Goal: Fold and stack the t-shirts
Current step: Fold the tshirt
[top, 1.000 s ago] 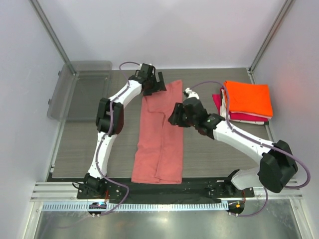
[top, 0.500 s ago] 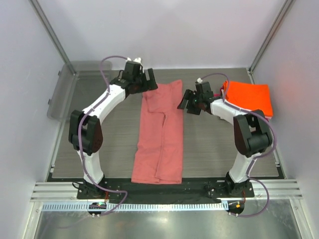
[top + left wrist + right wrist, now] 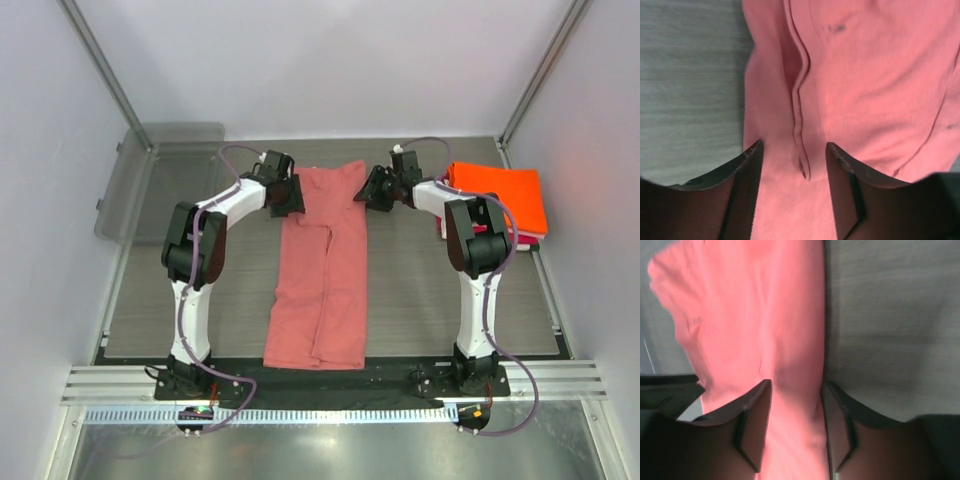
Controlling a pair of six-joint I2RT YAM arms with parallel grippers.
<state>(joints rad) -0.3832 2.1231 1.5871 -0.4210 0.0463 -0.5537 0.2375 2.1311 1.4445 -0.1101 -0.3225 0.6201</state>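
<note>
Two far corners are your job now. On the grey wood-grain table [image 3: 420,290], the long salmon-pink cotton t-shirt [image 3: 322,270] lies at ctr, already folded lengthwise into a narrow strip running from the near edge toward the far one.

The left gripper [image 3: 792,147] sits on its far-left corner and the right gripper [image 3: 796,385] on its far-right corner. Both have their jaws apart, fingers down on the fabric w/ cloth btwn them. No firm pinch shows yet.

Close both sides together. Make sure you catch every layer, esp. the tucked seam that runs btwn the left fingers. If you grab only the top ply, I'd expect the strip to open up. Lift low, keep both corners level, and carry the far end toward the near hem so the edges stay parallel.

Re containers: the clear grey plastic tray [image 3: 160,190] sits on the table's far-left side. It's well apart from the shirt, and no garment shows in it.

The folded bright orange t-shirt [image 3: 497,197] tops a stack at far right, outside any container. The right arm mostly hides the layers under it.
</note>
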